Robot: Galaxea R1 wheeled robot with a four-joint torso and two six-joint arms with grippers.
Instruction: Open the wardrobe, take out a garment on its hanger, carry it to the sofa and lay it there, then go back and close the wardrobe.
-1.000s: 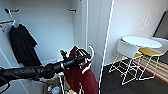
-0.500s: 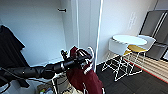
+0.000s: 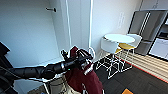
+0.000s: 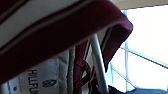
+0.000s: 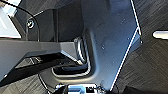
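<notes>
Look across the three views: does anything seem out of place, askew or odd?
Nothing is spilled or broken. The one oddity: the maroon varsity jacket with white trim hangs bunched from the left gripper in mid-air, near the round white table.

A white fabric label (image 4: 37, 80) sewn inside the maroon jacket with white-striped trim (image 4: 57, 32), close before the left wrist camera, bears dark capitals reading roughly "HILLFI", cut off past that. A small crest beside the lettering cannot be read.

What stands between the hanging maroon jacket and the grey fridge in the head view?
Between the garment and the fridge, the head view shows a round white table with white chairs on dark carpet.
</notes>
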